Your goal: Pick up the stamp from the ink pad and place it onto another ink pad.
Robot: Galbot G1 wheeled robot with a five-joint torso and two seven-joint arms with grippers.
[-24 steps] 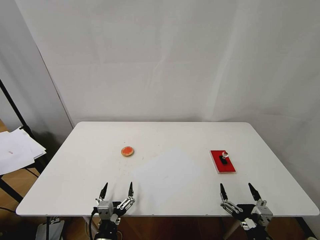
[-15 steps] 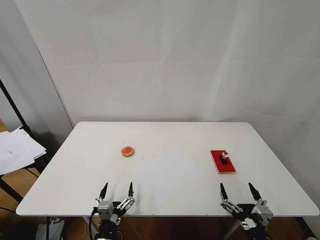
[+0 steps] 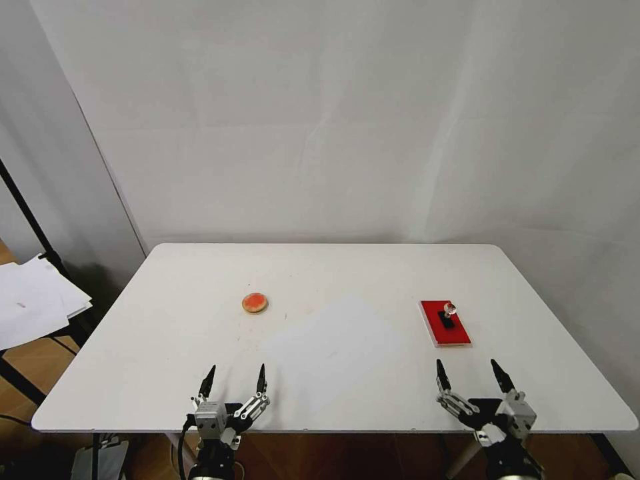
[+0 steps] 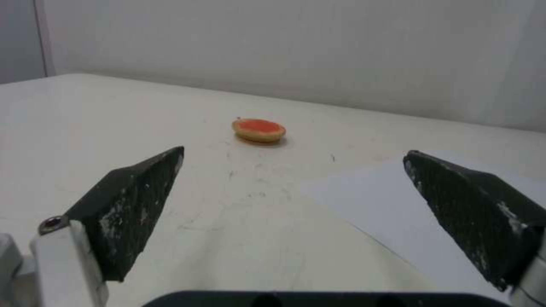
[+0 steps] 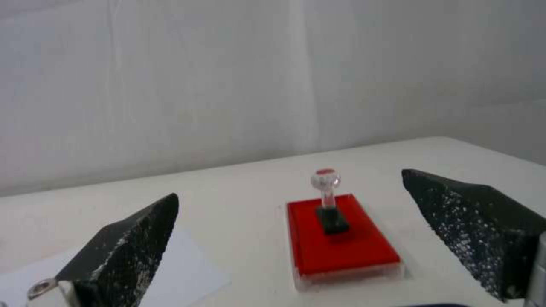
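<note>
Stamp (image 3: 449, 314) upright on ink pad (image 3: 445, 323); both end effectors spread, empty, bodies cut off at frame edge.

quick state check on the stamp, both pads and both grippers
stamp: upright on the red ink pad, ungripped
red ink pad: flat, uncovered
round ink pad: flat, uncovered, bare
left gripper: jaws open, empty
right gripper: jaws open, empty, facing the stamp

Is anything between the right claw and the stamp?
Just bare table and the red pad's near part; the head view shows the right gripper open, short of the stamp.
</note>
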